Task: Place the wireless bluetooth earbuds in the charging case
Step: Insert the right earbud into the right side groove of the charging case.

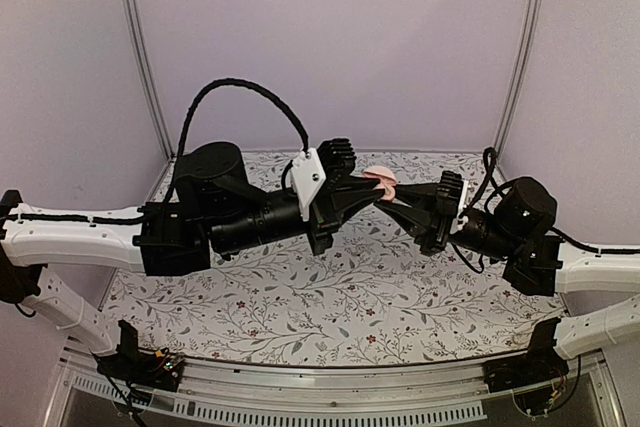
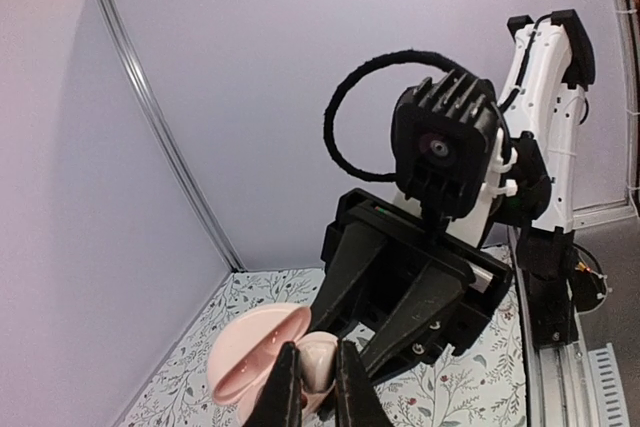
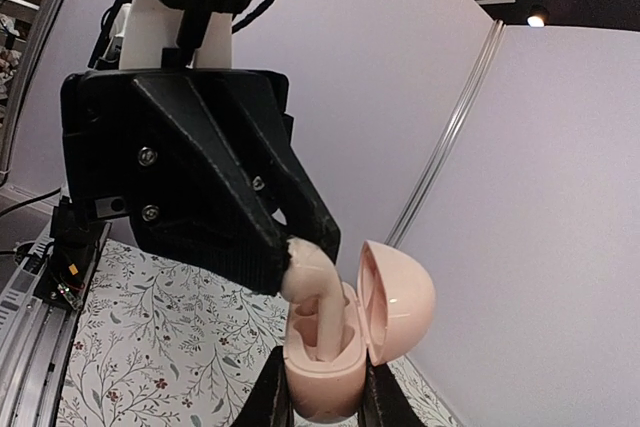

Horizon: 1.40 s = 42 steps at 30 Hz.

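Above the floral-print worktop (image 1: 300,317), top external view: two arms meet tip to tip in mid-air.
- Left claw (image 1: 372,187) reaches in from the left; right claw (image 1: 397,202) reaches in from the right.
- Charging case (image 1: 381,177), pale pink, sits at the meeting point, well clear of the worktop. The earbud is too small to make out here.

Left wrist view:
- Left claw's fingers (image 2: 285,392) are clamped on a pale pink earbud (image 2: 318,359).
- The case (image 2: 250,352) is touching it on the left, with its lid swung open (inner hollow facing the camera).
- Right claw's black body fills the middle ground behind.

Right wrist view:
- Right claw's fingers (image 3: 275,397) are clamped on the lower half of the case (image 3: 320,382), which is held upright.
- The lid (image 3: 400,302) is hinged back to the right.
- The earbud (image 3: 310,277) is pinched at its rounded head by the left claw, and its stem reaches down into the case's well. It is not fully seated.
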{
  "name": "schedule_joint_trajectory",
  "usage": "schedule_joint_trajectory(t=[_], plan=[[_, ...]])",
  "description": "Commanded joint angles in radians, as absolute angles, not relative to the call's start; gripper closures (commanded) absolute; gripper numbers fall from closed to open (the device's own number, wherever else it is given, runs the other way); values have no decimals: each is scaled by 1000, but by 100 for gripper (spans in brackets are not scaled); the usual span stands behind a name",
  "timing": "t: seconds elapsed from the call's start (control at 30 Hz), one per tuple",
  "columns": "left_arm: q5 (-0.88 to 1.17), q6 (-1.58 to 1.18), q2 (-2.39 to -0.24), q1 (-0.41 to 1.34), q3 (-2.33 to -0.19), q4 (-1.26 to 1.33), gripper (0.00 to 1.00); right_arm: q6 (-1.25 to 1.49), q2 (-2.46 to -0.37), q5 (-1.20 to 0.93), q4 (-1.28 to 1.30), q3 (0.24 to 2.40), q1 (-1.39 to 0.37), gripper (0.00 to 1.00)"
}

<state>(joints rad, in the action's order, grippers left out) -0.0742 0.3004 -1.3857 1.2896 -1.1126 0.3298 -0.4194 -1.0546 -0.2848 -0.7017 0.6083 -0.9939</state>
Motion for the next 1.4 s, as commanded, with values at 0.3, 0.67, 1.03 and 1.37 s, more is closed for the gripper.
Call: schedule_joint_trajectory(t=[0.3, 0.67, 1.03, 1.37], plan=[[-37, 306, -1376, 1299, -1120, 263, 100, -506, -1038, -257, -719, 603, -1032, 100], [-50, 341, -1334, 1300, -1115, 260, 100, -504, -1039, -245, -721, 601, -1031, 100], [-54, 344, -1325, 1299, -1111, 249, 100, -472, -1048, -221, -729, 603, -1031, 100], [-55, 338, -1323, 1300, -1105, 245, 100, -447, -1042, -207, -745, 601, -1031, 100]])
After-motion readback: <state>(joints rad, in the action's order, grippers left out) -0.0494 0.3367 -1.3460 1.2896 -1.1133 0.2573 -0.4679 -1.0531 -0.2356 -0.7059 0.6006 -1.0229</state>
